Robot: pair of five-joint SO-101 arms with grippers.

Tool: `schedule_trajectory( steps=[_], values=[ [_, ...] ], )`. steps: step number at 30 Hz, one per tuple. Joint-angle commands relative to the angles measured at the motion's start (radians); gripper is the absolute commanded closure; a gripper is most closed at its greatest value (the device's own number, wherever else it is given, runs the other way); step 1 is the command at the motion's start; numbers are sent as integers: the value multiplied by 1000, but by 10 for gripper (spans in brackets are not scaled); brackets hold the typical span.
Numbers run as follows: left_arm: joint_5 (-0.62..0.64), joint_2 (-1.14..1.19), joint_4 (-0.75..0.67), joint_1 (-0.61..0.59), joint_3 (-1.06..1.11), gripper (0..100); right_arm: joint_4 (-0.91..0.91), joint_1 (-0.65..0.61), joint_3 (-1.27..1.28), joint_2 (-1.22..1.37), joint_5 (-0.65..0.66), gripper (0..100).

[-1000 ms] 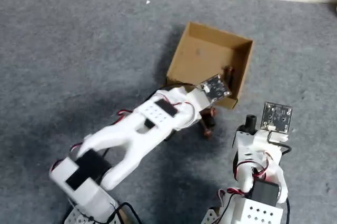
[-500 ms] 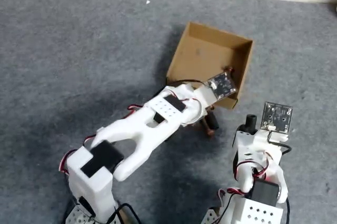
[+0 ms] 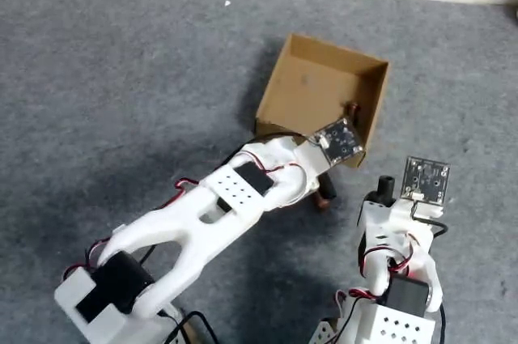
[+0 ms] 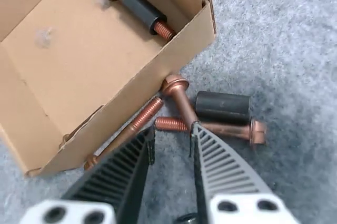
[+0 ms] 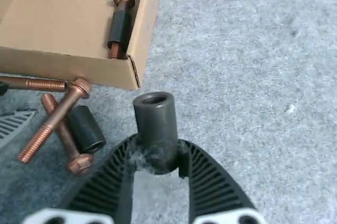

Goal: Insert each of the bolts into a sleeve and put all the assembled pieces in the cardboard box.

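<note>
My left gripper (image 4: pixel 171 132) hangs open just above three loose copper bolts (image 4: pixel 181 103) that lie crossed on the carpet against the near wall of the cardboard box (image 4: pixel 79 50). A loose black sleeve (image 4: pixel 224 108) lies beside them, touching one bolt (image 4: pixel 231 128). Inside the box lies one assembled bolt and sleeve (image 4: pixel 139 7). My right gripper (image 5: pixel 157 155) is shut on a second black sleeve (image 5: pixel 155 124), held upright with its bore facing up, a short way from the box corner (image 5: pixel 134 71). In the high view that sleeve (image 3: pixel 383 190) stands to the right of the bolts (image 3: pixel 324 194).
Grey carpet covers the table (image 3: pixel 121 77). The cardboard box (image 3: pixel 312 93) sits at the back centre-right, and the left arm (image 3: pixel 235 198) stretches diagonally across to its near edge. Open carpet lies left of and behind the box.
The left arm has lifted its gripper a little, keeping it over the loose bolts by the box. The right arm has kept still with its sleeve.
</note>
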Motion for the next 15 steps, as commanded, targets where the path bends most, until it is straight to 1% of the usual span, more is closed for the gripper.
schedule_trajectory(
  steps=[1,5,10,15],
  values=[
    [12,41,-17,25,-33,859,-27,4,-4,-16,-3,993],
    [14,206,0,21,-139,859,-27,4,-2,-16,-3,993],
    [14,334,190,22,-338,859,-27,4,-2,-16,-3,993],
    [14,424,276,24,-453,864,-27,4,-2,-16,-3,993]
  ],
)
